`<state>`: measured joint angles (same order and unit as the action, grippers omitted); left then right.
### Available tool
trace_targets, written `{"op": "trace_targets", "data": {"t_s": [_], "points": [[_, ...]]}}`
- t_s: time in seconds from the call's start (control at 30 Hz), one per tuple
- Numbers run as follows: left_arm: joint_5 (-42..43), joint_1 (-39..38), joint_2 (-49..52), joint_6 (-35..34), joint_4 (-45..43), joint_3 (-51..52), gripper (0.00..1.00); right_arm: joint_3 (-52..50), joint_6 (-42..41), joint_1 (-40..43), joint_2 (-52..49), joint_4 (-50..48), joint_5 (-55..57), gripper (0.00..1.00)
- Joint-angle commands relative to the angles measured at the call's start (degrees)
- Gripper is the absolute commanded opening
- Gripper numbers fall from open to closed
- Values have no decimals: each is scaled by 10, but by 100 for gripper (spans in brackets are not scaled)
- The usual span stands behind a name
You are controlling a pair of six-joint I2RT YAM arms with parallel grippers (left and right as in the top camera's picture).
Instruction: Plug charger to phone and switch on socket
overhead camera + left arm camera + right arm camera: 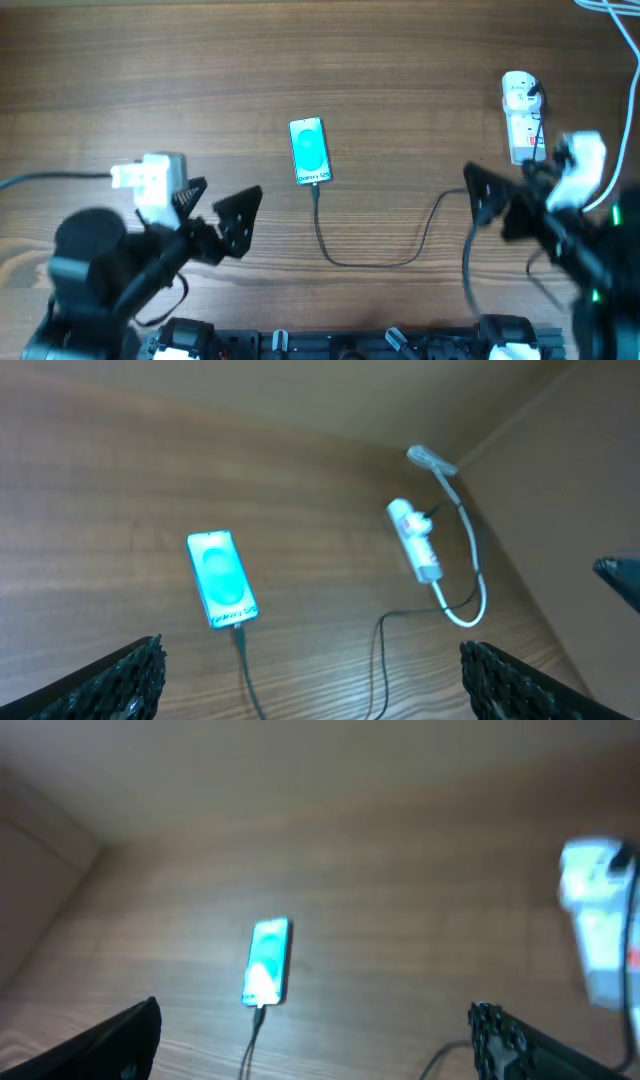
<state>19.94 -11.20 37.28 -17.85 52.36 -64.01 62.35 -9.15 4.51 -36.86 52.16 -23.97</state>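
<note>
Both arms sit low in the overhead frame, above the tabletop [400, 60]. The left end effector [228, 195] is spread wide and holds nothing. The right end effector [490, 200] is likewise spread and empty.

The phone [309, 151] lies flat at centre frame, screen lit cyan, well apart from both end effectors. The charger [370, 262] meets the phone's lower edge, drops toward the bottom of the frame, curves right, then rises toward the right arm. You cannot tell from these views whether its connector is fully seated.

The socket [520, 115], a white power strip, lies at the upper right with a black plug [537, 97] inserted, just beside the right arm's wrist. The position of its red switch [537, 142] cannot be read.
</note>
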Motion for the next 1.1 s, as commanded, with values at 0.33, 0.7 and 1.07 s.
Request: {"op": "trace_targets", "data": {"t_s": [0.33,0.7,1.07], "points": [[-5,-3,-31,9,-2,0,100,-70,30,-3,76,26,13,100],[-5,-3,-31,9,-2,0,100,-70,30,-3,75,30,13,100],[-5,31,-115,9,-2,0,100,-70,30,-3,75,30,13,100]]}}
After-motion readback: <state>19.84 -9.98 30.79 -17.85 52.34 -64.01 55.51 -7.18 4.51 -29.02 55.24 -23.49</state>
